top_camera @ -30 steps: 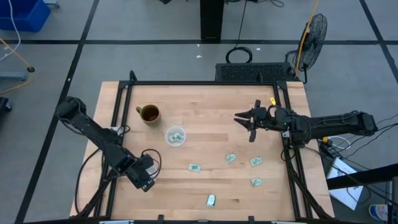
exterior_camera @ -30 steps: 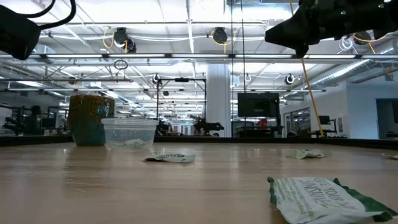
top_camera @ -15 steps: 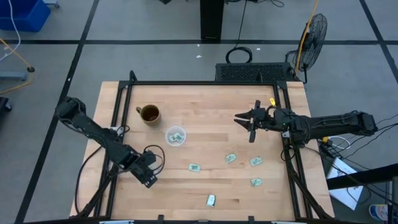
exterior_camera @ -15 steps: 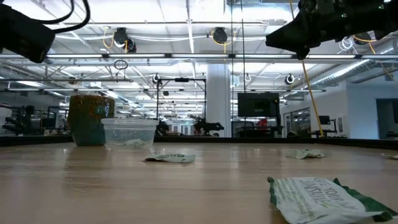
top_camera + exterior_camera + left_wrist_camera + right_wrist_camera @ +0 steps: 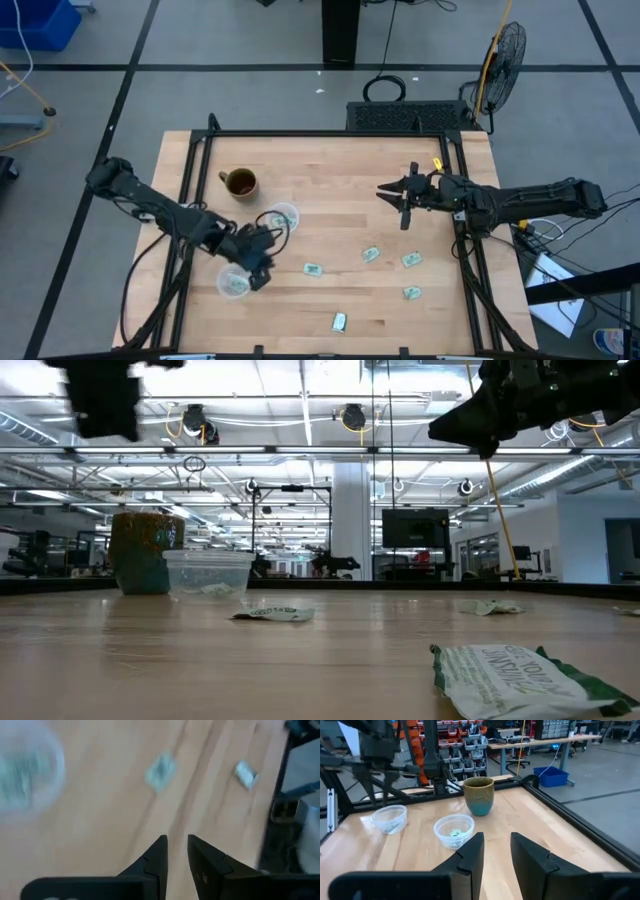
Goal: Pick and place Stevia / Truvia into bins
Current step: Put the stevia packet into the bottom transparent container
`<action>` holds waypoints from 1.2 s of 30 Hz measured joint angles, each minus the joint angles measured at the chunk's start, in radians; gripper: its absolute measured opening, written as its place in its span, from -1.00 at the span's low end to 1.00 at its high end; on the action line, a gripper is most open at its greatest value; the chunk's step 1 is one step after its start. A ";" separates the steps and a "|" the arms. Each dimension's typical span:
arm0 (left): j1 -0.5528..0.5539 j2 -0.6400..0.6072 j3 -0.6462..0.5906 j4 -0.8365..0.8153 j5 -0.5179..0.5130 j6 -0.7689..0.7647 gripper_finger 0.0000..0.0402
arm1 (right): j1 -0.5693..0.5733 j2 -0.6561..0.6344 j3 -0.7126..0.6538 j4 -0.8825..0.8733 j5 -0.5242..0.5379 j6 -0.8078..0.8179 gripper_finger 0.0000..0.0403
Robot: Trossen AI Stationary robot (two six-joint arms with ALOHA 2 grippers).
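Now the left claw (image 5: 262,262), fingers narrowly parted and empty, has swung in beside the brown ceramic mug's (image 5: 240,183) neighbouring clear plastic cup (image 5: 283,218), nearing a pale green paper sachet (image 5: 312,268). The right claw (image 5: 392,192), also narrowly parted, hangs well beyond the mug.

Mug (image 5: 240,183) behind two cups (image 5: 283,217), sachets (image 5: 371,255) scattered to their right.

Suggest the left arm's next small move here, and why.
Probably carry the left pincer on to the nearest sachet and lower over it. It hangs above bare wood between the two cups, fingers barely parted and empty, while five sachets lie loose on the table. The right pincer waits farther back.
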 joint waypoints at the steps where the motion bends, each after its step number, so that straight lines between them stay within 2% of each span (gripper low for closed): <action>1: 0.017 0.007 -0.002 0.030 -0.027 0.064 -0.62 | 0.000 0.000 0.000 -0.002 0.000 0.011 -0.56; 5: 0.074 0.040 -0.023 0.158 -0.066 0.265 -0.61 | 0.000 0.000 0.000 -0.040 0.000 0.056 -0.56; 13: 0.160 0.251 -0.035 0.302 0.017 0.506 -0.61 | 0.006 0.000 0.000 -0.073 0.000 0.040 -0.56; 19: 0.206 0.376 -0.034 0.454 0.135 0.550 -0.61 | 0.023 0.002 0.000 -0.113 0.000 0.031 -0.56; 24: 0.209 0.439 -0.034 0.484 0.181 0.578 -0.58 | 0.023 0.011 0.000 -0.103 0.002 0.030 -0.56; 32: 0.187 0.462 -0.033 0.514 0.184 0.621 -0.23 | 0.023 0.014 0.000 -0.094 0.003 0.029 -0.56; 36: 0.181 0.464 -0.034 0.505 0.201 0.626 -0.19 | 0.023 0.014 0.000 -0.094 0.003 0.026 -0.56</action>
